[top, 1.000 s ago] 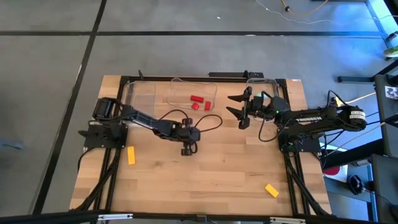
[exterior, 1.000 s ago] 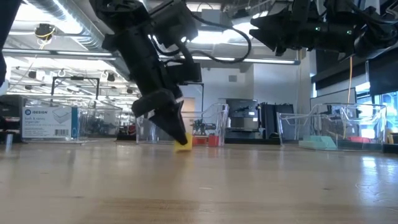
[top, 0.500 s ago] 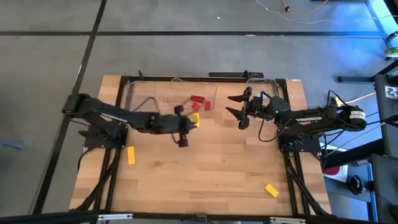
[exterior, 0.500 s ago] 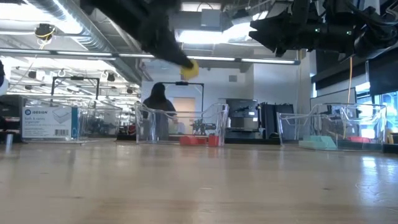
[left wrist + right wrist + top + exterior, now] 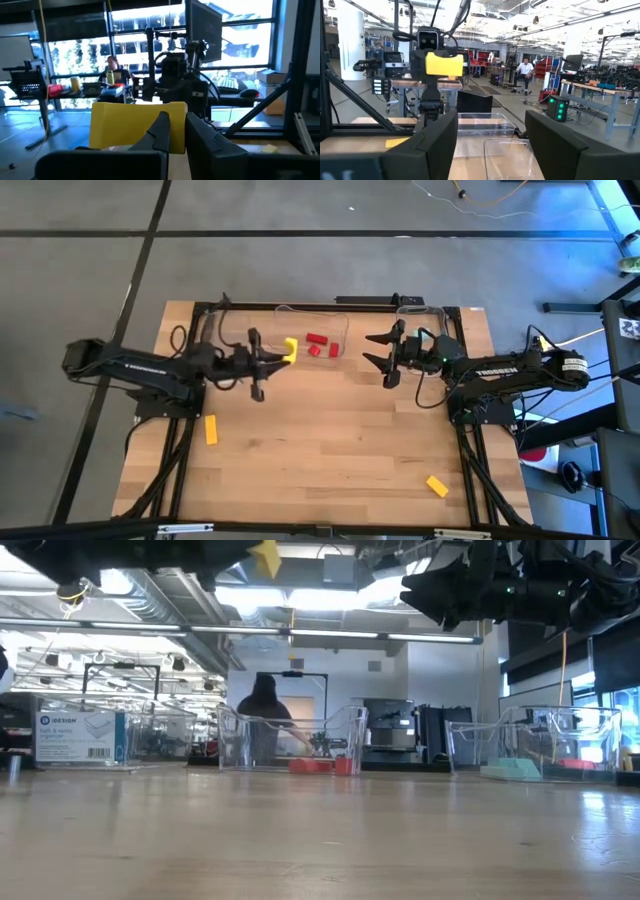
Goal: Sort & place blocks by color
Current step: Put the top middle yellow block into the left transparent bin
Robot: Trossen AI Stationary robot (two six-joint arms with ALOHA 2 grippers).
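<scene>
My left gripper (image 5: 281,356) is shut on a yellow block (image 5: 290,350), high above the table beside the middle clear bin (image 5: 290,312). The low view shows that block (image 5: 265,557) at the top of the picture. Three red blocks (image 5: 320,344) lie in the middle bin. Two more yellow blocks lie flat on the table, one at the left (image 5: 211,429) and one near the front right (image 5: 437,485). Teal blocks (image 5: 510,769) lie in the right bin (image 5: 432,311). My right gripper (image 5: 381,356) hangs open in the air next to the right bin, touching nothing. My left gripper pinches the yellow block between its two fingers (image 5: 162,131), at one end of the block (image 5: 177,116). The fingers lie about level and point toward the table's right. The block is lifted clear of the table and sticks out past the fingertips.
Three clear bins stand in a row along the far edge; the left one (image 5: 207,330) shows no blocks. A black frame runs behind them. Open wooden table (image 5: 330,440) lies between the two loose yellow blocks. A person shows in the room beyond the bins.
My left gripper, shut on the yellow block, has risen from the table top and swung toward the far-left, to beside the middle bin. It has tipped from pointing down to about level. The block has gone from resting on the table to lifted clear.
</scene>
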